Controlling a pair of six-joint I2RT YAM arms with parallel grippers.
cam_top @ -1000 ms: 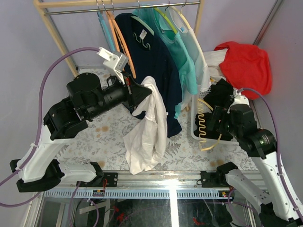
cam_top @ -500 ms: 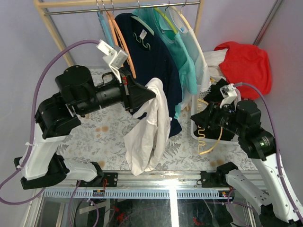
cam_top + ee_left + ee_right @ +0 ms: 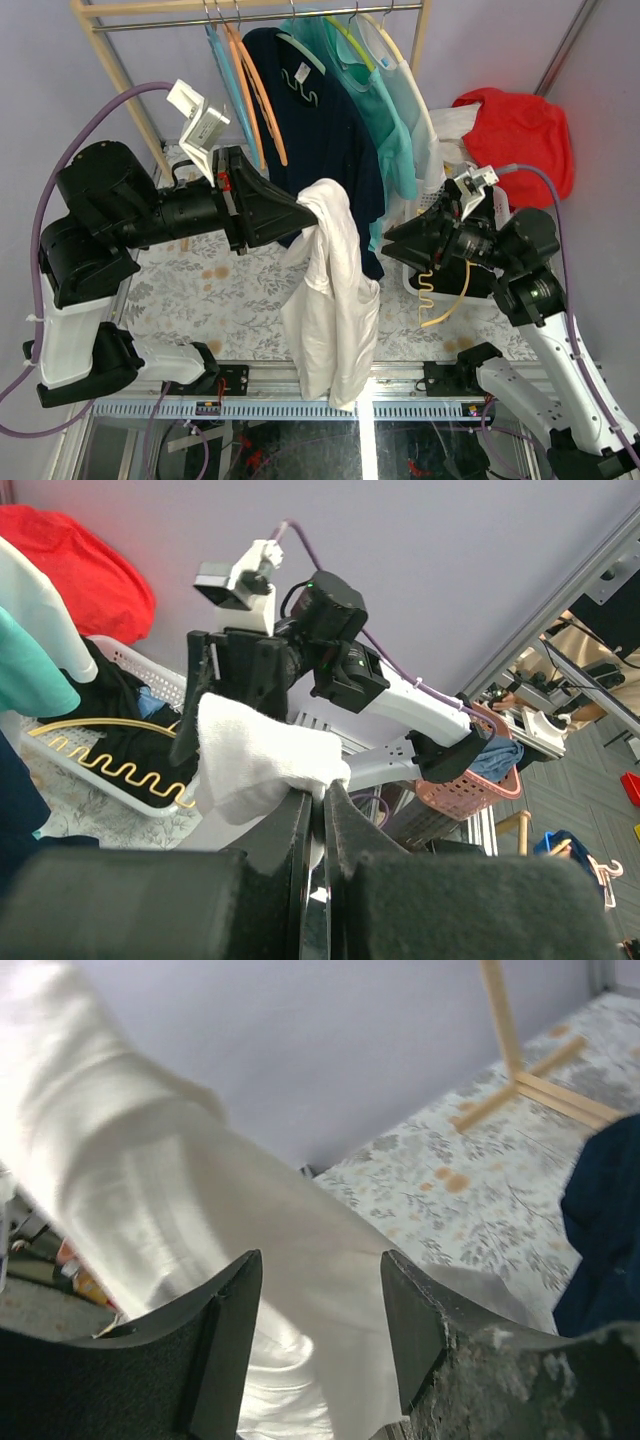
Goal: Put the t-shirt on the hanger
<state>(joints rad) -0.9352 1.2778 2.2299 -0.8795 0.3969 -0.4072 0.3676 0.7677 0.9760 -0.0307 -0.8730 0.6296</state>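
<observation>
The white t-shirt (image 3: 335, 290) hangs in a long wrinkled drape above the table's front edge. My left gripper (image 3: 305, 210) is shut on its top fold; the left wrist view shows the bunched cloth (image 3: 255, 760) pinched at the closed tips of that gripper (image 3: 322, 800). My right gripper (image 3: 390, 240) points left at the shirt from close by. Its jaws stand open in the right wrist view (image 3: 320, 1290), with white t-shirt cloth (image 3: 150, 1180) filling the gap beyond them, not pinched. The pale yellow hanger (image 3: 443, 310) lies in the white basket (image 3: 410, 272), below the right arm.
A wooden rack (image 3: 120, 80) at the back carries a navy shirt (image 3: 320, 110), teal shirts (image 3: 385, 120), orange hangers (image 3: 255, 90) and a light blue hanger (image 3: 222, 65). A red cloth (image 3: 520, 130) lies at the far right. Flower-patterned table cover (image 3: 230, 290) spreads under the left arm.
My left arm has raised the t-shirt, which now hangs farther right. My right gripper has lifted away from the basket, swung toward the shirt and narrowed its jaws.
</observation>
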